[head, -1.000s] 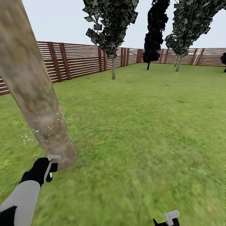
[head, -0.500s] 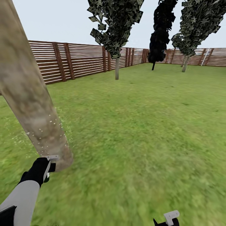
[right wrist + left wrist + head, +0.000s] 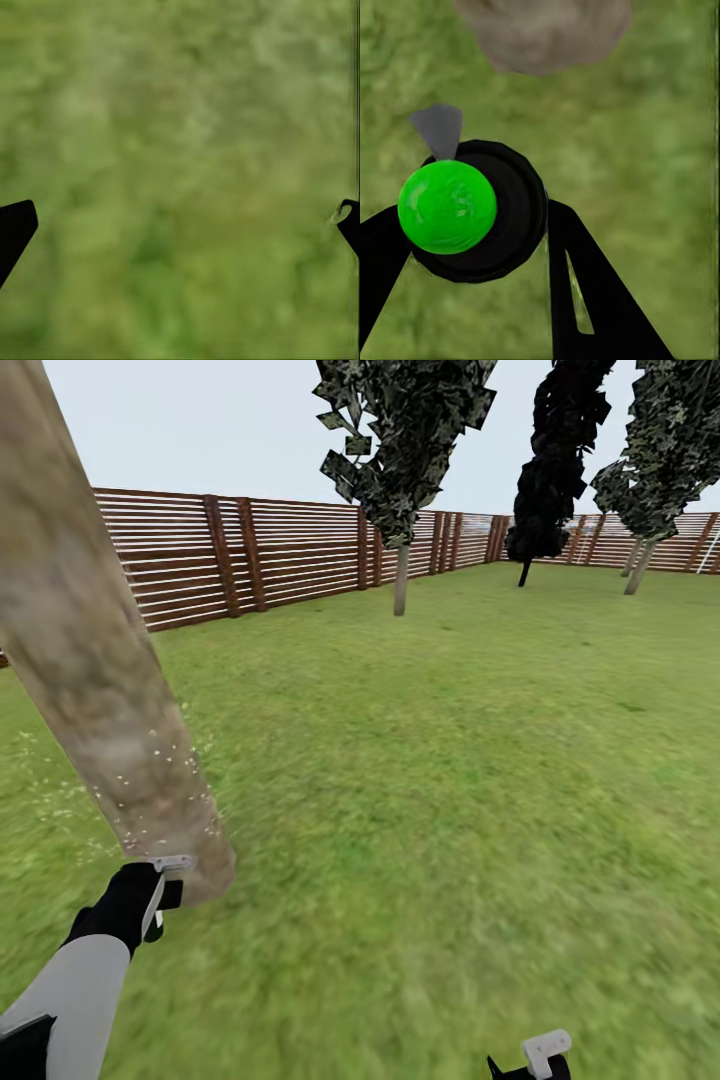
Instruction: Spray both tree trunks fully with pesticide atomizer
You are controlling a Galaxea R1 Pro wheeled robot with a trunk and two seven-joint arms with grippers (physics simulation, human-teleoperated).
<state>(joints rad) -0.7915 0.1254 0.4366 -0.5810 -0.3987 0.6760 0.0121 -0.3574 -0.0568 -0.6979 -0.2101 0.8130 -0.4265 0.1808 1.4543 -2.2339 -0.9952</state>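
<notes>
Head view puts the left gripper [image 3: 160, 890] low at the foot of the near tree trunk [image 3: 95, 660], its fingers clamped on the pesticide atomizer [image 3: 472, 210], nozzle toward the bark, so spray likely lands there; white specks dot the trunk. The right gripper [image 3: 180, 217] hangs spread, empty, above the grass floor [image 3: 450, 780].

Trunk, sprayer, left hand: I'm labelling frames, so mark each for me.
Trunk [image 3: 120, 740], head view, speckled lower bark.
Sprayer [image 3: 448, 206], left wrist view, green top.
Left hand [image 3: 160, 895], head view, between its fingertips.
</notes>
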